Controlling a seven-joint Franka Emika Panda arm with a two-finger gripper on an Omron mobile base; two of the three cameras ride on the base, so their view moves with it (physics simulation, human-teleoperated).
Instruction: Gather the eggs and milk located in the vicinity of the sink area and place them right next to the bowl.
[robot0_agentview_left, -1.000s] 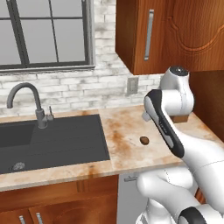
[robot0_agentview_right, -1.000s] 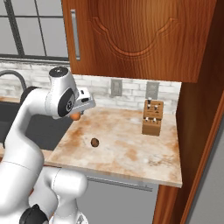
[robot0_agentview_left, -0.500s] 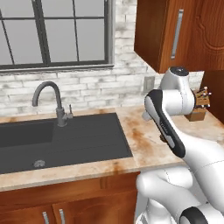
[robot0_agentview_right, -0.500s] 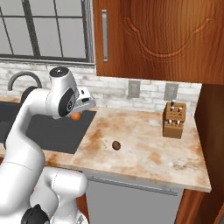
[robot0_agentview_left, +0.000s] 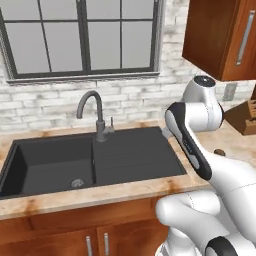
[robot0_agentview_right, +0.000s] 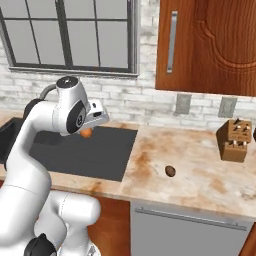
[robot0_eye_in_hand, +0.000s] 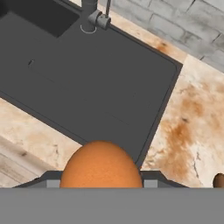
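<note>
Gripping a smooth orange-brown egg (robot0_eye_in_hand: 101, 165), the hand (robot0_agentview_right: 88, 131) hangs above the matte sink (robot0_agentview_left: 135, 155).

A dark-framed window (robot0_agentview_left: 82, 37) sits in a whitewashed brick wall (robot0_agentview_right: 150, 102) above a mottled beige stone counter (robot0_agentview_right: 200, 172), with reddish wood cabinets (robot0_agentview_right: 207, 45) overhead (two grey outlets (robot0_agentview_right: 182, 103) beneath) and wooden doors below.

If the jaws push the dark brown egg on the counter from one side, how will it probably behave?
The dark brown egg is a small smooth oval lying free on the flat counter, so it would probably roll or spin away instead of sliding straight. Its rounded shell looks slippery, and likely fragile under a hard squeeze.
</note>
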